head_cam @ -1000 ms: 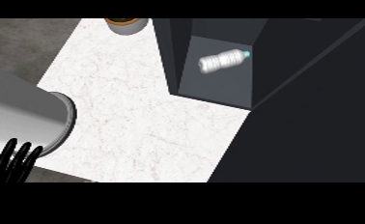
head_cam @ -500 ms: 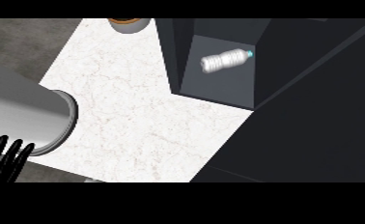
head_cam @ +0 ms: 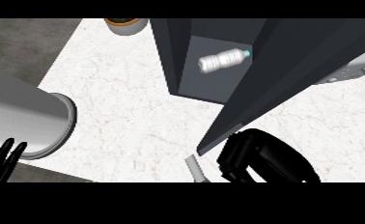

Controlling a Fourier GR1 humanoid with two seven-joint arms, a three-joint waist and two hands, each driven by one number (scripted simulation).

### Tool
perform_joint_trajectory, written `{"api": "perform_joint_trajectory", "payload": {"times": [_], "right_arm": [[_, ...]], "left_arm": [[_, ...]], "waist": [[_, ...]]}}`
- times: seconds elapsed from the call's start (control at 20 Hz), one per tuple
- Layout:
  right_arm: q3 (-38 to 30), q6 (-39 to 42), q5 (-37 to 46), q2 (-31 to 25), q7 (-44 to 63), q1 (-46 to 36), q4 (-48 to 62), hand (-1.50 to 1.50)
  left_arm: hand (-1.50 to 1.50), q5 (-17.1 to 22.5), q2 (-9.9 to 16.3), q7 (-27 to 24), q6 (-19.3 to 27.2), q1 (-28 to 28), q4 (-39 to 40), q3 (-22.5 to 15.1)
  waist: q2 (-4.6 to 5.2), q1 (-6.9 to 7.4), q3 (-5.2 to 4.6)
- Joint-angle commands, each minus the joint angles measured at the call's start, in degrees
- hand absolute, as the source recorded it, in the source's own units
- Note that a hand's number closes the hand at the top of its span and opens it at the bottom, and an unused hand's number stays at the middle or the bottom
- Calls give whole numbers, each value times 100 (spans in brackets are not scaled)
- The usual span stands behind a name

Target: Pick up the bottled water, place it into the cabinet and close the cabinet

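The clear water bottle point(head_cam: 224, 60) with a teal cap lies on its side inside the dark cabinet point(head_cam: 173, 49) at the upper middle. The cabinet door point(head_cam: 285, 83) stands part-way swung in, slanting from the upper right down to the counter's lower middle. My right hand point(head_cam: 267, 162) is at the bottom, just behind the door's lower edge, with its fingers relaxed and nothing in them. A thin grey bar point(head_cam: 196, 166) shows beside it. My left hand point(head_cam: 10, 153) rests open at the lower left edge.
The white marble counter point(head_cam: 128, 102) spreads left of the cabinet. A potted plant point(head_cam: 127, 25) stands at the counter's far edge. A large grey cylindrical object point(head_cam: 32, 117) covers the left side. A light grey object point(head_cam: 342, 73) shows past the door at right.
The cabinet door has swung further in toward the cabinet. My right hand has come into view at the bottom, by the door. The bottle has not moved.
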Motion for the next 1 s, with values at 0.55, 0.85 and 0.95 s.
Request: {"api": "perform_joint_trajectory", "payload": {"times": [0.55, 0.85, 0.95], "right_arm": [[-1735, -903, 550, 1096, -165, -3777, 4754, 150], [-1289, -971, 636, 1275, -157, -3384, 4838, 150], [-1194, -1049, 616, 1363, -122, -3406, 4990, 150]], "left_arm": [[-150, 243, 113, -93, -573, 341, 204, 401], [-150, 231, -18, 42, -384, 264, 35, 381], [-150, 241, -40, 101, -366, 290, 58, 347]], "waist": [[-88, -421, 45], [-134, -512, 62], [-159, -550, 62]]}}
